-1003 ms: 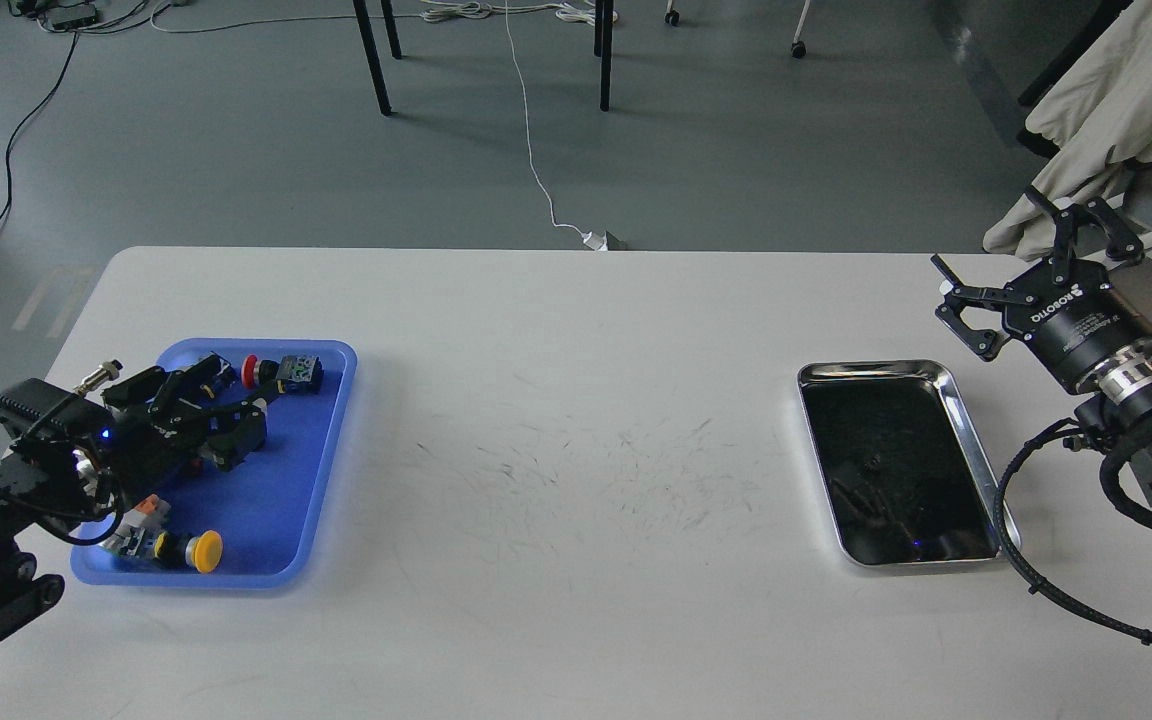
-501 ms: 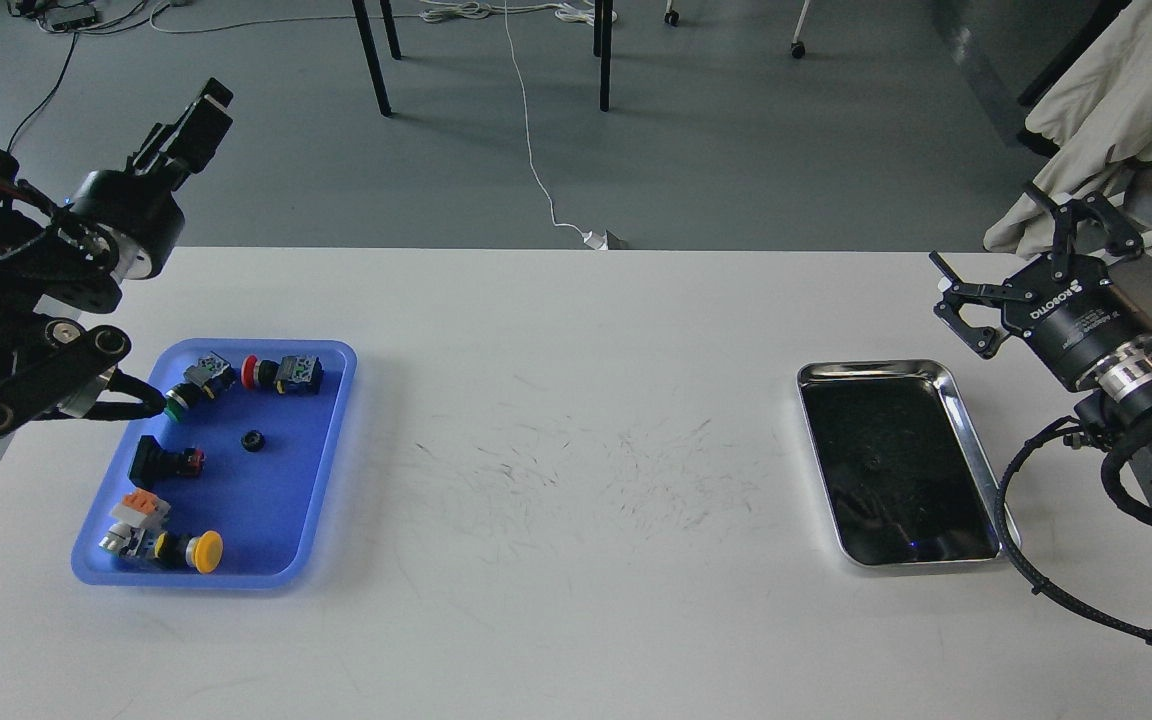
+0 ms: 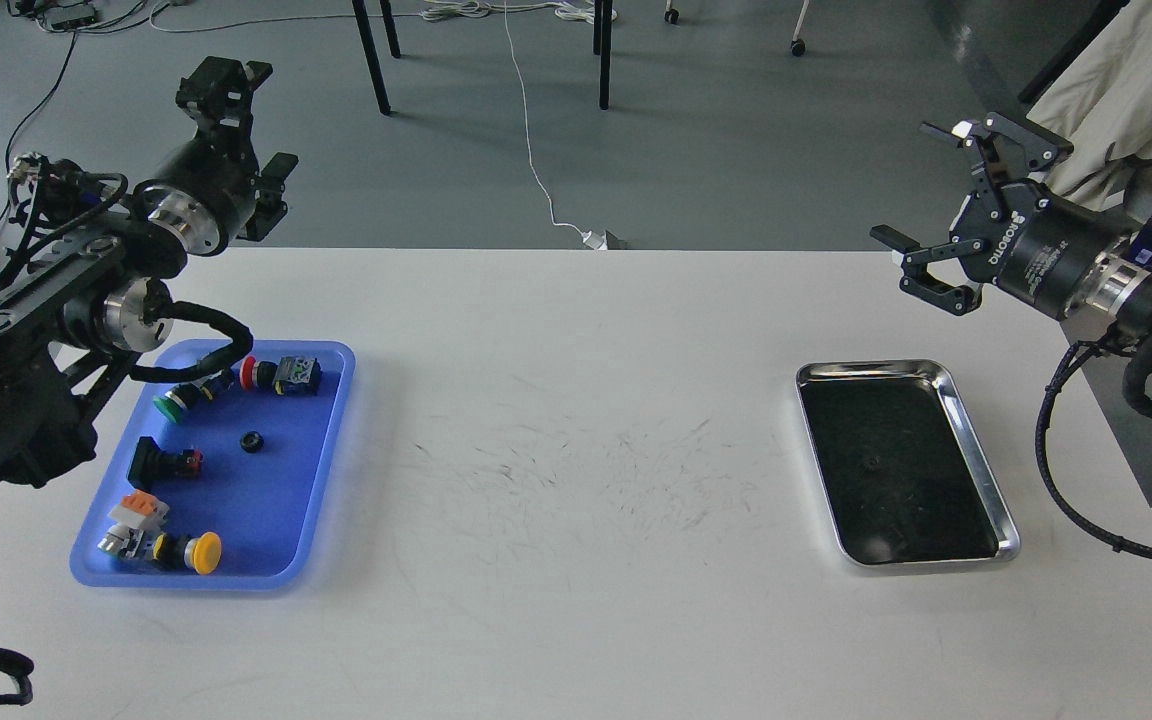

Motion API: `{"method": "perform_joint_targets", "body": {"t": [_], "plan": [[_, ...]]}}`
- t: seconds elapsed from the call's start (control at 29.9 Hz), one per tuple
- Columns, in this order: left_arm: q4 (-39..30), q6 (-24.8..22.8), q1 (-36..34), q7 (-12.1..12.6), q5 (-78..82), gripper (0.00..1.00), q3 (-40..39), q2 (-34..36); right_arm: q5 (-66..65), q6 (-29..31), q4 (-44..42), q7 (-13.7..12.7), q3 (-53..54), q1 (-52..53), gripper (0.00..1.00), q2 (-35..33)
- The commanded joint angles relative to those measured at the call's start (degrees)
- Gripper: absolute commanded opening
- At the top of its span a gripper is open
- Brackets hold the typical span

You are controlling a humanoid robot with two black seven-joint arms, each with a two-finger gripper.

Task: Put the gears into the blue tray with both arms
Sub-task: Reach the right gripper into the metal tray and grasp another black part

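I have both arms lifted off the white tabletop [image 3: 576, 600]. My left gripper [image 3: 236, 110] hangs above the far-left corner of the tabletop, beyond the blue tray [image 3: 321, 480], with its two fingers spread wide. My right gripper [image 3: 936, 205] hovers over the far-right edge of the tabletop with its two fingers spread wide, released, nothing between them.

The blue tray lies near the left edge of the tabletop. One gear [image 3: 253, 441] sits flat on the tray floor, roughly in the middle, apart from the switches around it. Along the tray's far rim lie a green-capped switch [image 3: 179, 402] and a red-capped switch [image 3: 281, 374]; a black switch with a small red tip [image 3: 164, 462] lies by the tray's left side, and at the near-left corner are an orange-topped part [image 3: 136, 512] and a yellow-capped switch [image 3: 191, 551].

The silver tray [image 3: 976, 450] lies near the right edge of the tabletop, well apart from the blue one. On its dark floor I make out only faint reflections — no gear lies there
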Motion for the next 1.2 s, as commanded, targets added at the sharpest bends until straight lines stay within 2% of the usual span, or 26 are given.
{"method": "perform_joint_targets", "body": {"t": [0.0, 0.13, 0.23, 0.33, 0.57, 0.94, 1.07, 1.17], "plan": [[1.1, -3.5, 0.1, 0.2, -3.7, 0.98, -1.2, -0.4, -7.5, 0.0, 9.0, -0.8, -15.7, 10.6, 0.98, -7.2], [1.1, -4.7, 0.4, 0.2, -5.3, 0.98, -1.2, -0.3, -20.9, 0.5, 17.1, -2.5, -28.0, 17.5, 0.98, -12.2], [1.2, -4.5, 0.6, -0.7, -5.2, 0.98, -1.2, -0.4, -33.2, 0.5, 17.9, -2.6, -35.1, 18.8, 0.98, -13.1], [1.1, -4.2, 0.6, -0.8, -5.3, 0.98, -1.2, -0.5, -39.3, 0.5, 17.1, -2.6, -38.5, 18.8, 0.98, -12.8], [1.2, -4.1, 0.7, -2.4, -5.1, 0.98, -1.1, -0.3, -42.8, -1.0, 9.6, -2.6, -41.0, 17.8, 0.98, -8.1], [1.0, -3.9, 0.9, -2.5, -5.2, 0.98, -1.2, 1.4, -43.0, -1.2, 5.9, -2.5, -43.5, 18.3, 0.97, -1.3], [1.0, -3.5, 0.9, -4.1, -5.2, 0.98, -1.2, 1.5, -44.3, -0.9, 4.2, -2.5, -45.3, 18.9, 0.96, 0.4], [1.0, -3.0, 0.9, -4.2, -5.2, 0.98, -1.2, 1.7, -47.3, -0.8, 2.3, -2.3, -47.1, 19.7, 0.96, 2.2]]}}
